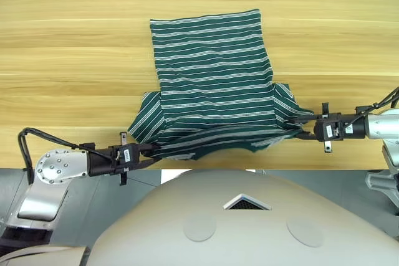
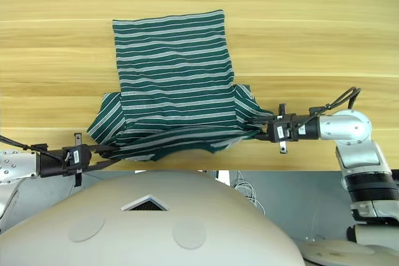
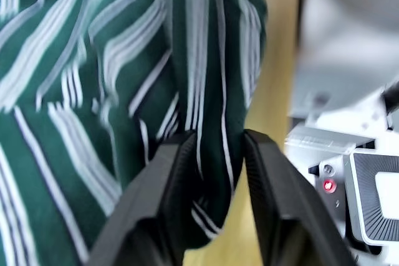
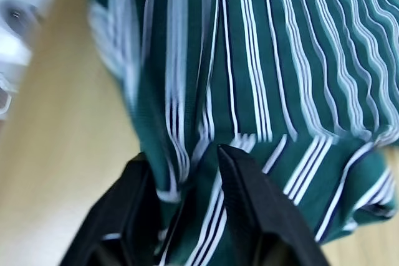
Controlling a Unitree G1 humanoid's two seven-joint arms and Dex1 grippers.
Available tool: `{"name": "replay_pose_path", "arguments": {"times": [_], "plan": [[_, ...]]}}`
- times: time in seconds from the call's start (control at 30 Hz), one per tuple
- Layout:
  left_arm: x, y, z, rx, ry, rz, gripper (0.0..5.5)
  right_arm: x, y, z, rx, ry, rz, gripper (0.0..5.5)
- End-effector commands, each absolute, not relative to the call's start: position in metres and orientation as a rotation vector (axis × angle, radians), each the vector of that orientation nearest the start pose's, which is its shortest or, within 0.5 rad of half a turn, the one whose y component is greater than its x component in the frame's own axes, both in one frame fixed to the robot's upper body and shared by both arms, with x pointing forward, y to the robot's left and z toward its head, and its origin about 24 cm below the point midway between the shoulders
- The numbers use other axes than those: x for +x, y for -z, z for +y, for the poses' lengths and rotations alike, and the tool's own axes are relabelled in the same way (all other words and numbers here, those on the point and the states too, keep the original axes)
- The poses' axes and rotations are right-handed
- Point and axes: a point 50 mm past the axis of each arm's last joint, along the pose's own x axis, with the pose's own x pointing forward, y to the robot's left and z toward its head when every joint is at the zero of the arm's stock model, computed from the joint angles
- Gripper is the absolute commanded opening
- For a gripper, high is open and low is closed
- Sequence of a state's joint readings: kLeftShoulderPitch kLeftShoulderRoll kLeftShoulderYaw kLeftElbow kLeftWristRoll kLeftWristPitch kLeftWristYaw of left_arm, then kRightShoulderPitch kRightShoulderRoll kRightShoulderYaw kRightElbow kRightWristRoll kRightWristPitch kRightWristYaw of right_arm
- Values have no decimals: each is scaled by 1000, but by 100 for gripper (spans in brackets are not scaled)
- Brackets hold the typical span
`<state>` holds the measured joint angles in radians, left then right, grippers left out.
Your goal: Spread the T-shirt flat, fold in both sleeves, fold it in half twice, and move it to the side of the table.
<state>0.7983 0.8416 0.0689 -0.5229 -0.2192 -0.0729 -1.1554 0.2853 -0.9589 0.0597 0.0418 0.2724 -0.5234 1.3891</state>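
Note:
A dark green T-shirt (image 1: 215,79) with white stripes lies on the wooden table (image 1: 68,60), its far part flat and its near part bunched just short of the front edge. My left gripper (image 1: 151,149) is shut on the near left corner of the T-shirt (image 3: 206,85), the cloth pinched between its black fingers (image 3: 168,185). My right gripper (image 1: 299,130) is shut on the near right corner of the T-shirt (image 4: 268,54), with fabric between its fingers (image 4: 243,185). The cloth between the two grippers sags along the table's front edge.
Bare tabletop (image 2: 324,42) extends to both sides of the shirt and behind it. The table's front edge (image 1: 349,170) runs just under both grippers, with grey floor (image 1: 324,185) below.

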Motion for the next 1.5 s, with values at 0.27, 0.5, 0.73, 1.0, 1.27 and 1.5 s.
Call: {"name": "replay_pose_path", "arguments": {"times": [0.27,0.5,0.73,1.0,1.27,1.5], "plan": [[111,-109,264,402,1166,426,244,253,-127,-252,-603,-1598,126,216],[127,-88,279,277,668,235,244,287,-64,-156,-433,-1847,279,216],[105,-53,262,-45,306,276,244,296,-6,-97,-483,-1679,405,216],[102,-52,277,-134,-6,333,244,301,23,-84,-690,-1321,402,216],[106,-30,254,-236,0,409,244,310,12,-93,-662,-1265,334,216],[97,-5,234,-375,-32,537,244,300,9,-98,-617,-1433,311,216]]}}
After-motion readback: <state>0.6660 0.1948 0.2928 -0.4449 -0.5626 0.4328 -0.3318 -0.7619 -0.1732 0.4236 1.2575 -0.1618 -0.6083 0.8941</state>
